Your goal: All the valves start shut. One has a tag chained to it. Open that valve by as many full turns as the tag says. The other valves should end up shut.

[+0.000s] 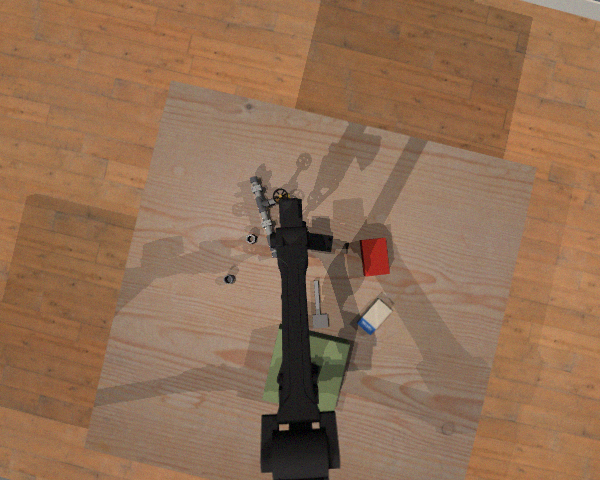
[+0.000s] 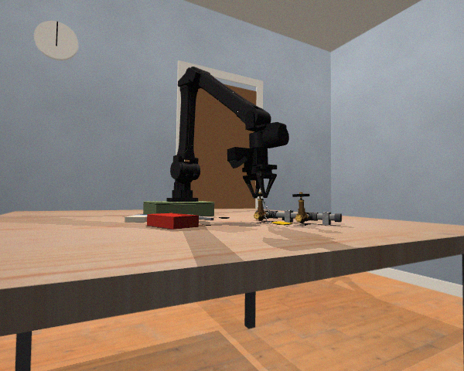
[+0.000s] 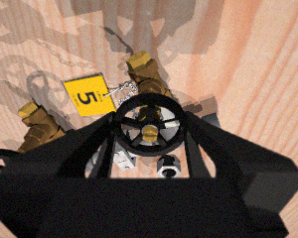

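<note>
A grey pipe (image 2: 304, 216) lies on the table with two brass valves on it. The tagged valve's black handwheel (image 3: 149, 130) faces the wrist camera. A short chain (image 3: 121, 90) links its brass body to a yellow tag (image 3: 89, 95) that reads 5. My gripper (image 3: 149, 118) points straight down with one finger on each side of this handwheel's rim, and it is shut on it. In the side view the gripper (image 2: 260, 194) stands over the left valve (image 2: 259, 211). The other valve (image 2: 300, 205) stands free to the right, and its handwheel also shows from above (image 1: 280, 194).
A red block (image 1: 374, 256), a white and blue box (image 1: 374, 315) and a grey hammer-like tool (image 1: 319, 307) lie right of the arm. A nut (image 1: 250, 238) and a small dark cylinder (image 1: 229, 279) lie to its left. The arm stands on a green base (image 1: 310, 372).
</note>
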